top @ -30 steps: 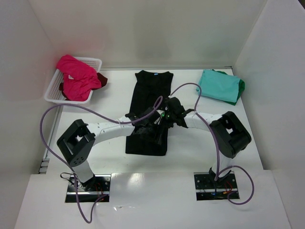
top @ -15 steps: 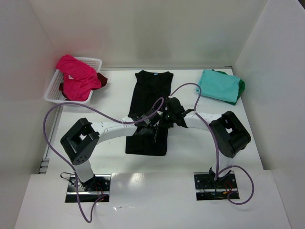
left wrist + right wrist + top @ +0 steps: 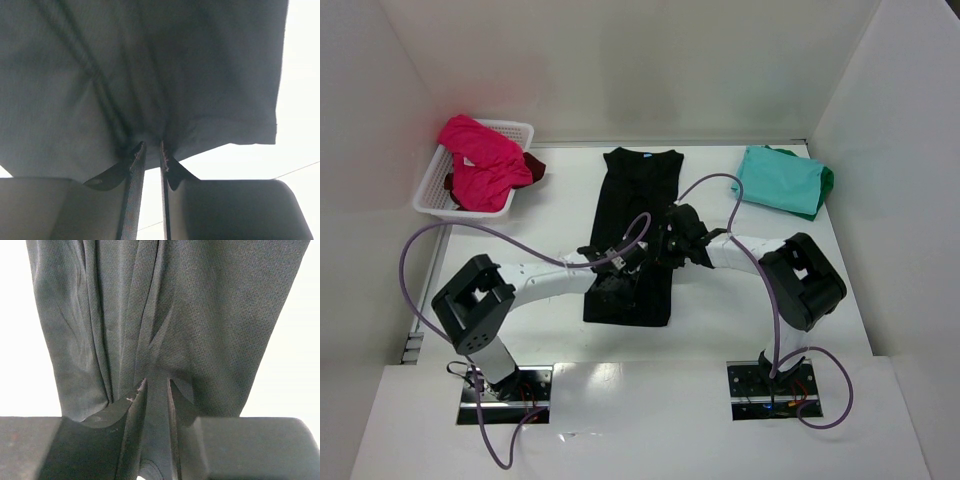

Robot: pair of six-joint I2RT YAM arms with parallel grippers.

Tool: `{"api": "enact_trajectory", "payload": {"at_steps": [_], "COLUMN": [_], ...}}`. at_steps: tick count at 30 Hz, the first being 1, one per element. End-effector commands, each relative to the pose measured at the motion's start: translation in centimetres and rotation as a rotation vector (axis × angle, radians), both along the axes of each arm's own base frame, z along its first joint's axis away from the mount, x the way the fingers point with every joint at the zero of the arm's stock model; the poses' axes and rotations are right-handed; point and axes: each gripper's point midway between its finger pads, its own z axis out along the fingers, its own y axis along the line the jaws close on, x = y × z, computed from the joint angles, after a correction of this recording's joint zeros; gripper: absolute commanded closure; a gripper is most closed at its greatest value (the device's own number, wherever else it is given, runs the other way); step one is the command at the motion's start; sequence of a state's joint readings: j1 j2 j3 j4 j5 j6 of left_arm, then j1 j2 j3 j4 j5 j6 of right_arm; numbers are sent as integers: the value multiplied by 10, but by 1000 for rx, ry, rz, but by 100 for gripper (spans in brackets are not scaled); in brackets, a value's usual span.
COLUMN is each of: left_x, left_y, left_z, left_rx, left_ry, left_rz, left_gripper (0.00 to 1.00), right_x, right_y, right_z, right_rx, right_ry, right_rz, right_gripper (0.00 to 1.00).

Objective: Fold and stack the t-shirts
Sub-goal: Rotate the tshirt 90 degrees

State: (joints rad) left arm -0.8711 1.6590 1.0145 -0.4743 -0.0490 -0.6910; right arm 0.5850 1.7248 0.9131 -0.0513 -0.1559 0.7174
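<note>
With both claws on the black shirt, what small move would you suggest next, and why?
I would probably pinch the cloth with both claws, then raise it a little and carry it toward the shirt's far end. The left claw and right claw are each slightly open at the black t-shirt, which lies as a long strip and is not yet folded crosswise.

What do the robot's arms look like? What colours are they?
Both the left arm and the right arm have white tubes and chunky black joints. A purple cable loops along each one. The fingers are flat and black. Shiny metal plates hold the bases.
</note>
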Motion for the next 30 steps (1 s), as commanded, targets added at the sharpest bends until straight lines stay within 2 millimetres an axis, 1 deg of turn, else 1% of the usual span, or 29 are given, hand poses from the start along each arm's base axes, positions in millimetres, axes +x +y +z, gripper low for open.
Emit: {"api": "enact_trajectory", "payload": {"at_steps": [1,5,6,9,11,13,14,15,16,17,18,20,21,23,25,30], "left_x": [-8,-11,-9,-6,0,5,9,13,14,16,19,24,23,20,16,11], "left_y": [13,22,23,25,15,2,-4,-8,-10,-12,-15,-19,-20,-28,-33,-32], "left_z": [6,2,2,11,29,53,67,77,84,98,108,112,109,101,80,45], "left_rx": [6,40,47,36,-26,-110,-147,-172,-196,-232,-271,-309,-305,-315,-298,-251], "left_ry": [-1,3,-7,-32,-67,-93,-113,-139,-158,-187,-206,-224,-220,-184,-125,-62], "left_rz": [52,60,74,94,92,70,65,56,56,56,47,26,11,-22,-44,-37], "left_gripper": [75,66,66,60,54,44,42,39,36,32,31,31,31,32,34,34], "right_x": [5,7,6,6,7,5,4,1,1,-5,-6,-7,-7,-6,0,12], "right_y": [0,0,-1,-5,-8,-9,-10,-12,-12,-16,-16,-17,-17,-17,-16,-12], "right_z": [-2,5,4,11,21,31,35,35,43,34,35,34,33,23,13,6], "right_rx": [-11,-8,-11,-18,-25,-12,-10,-9,2,-11,-4,-2,-2,-16,-40,-66], "right_ry": [-23,-42,-36,-49,-72,-90,-93,-95,-111,-91,-93,-94,-94,-80,-66,-53], "right_rz": [-18,-26,-26,-37,-42,-42,-42,-43,-43,-43,-48,-49,-49,-52,-61,-72], "right_gripper": [71,70,70,68,67,66,66,66,66,66,69,75,76,79,79,79]}}
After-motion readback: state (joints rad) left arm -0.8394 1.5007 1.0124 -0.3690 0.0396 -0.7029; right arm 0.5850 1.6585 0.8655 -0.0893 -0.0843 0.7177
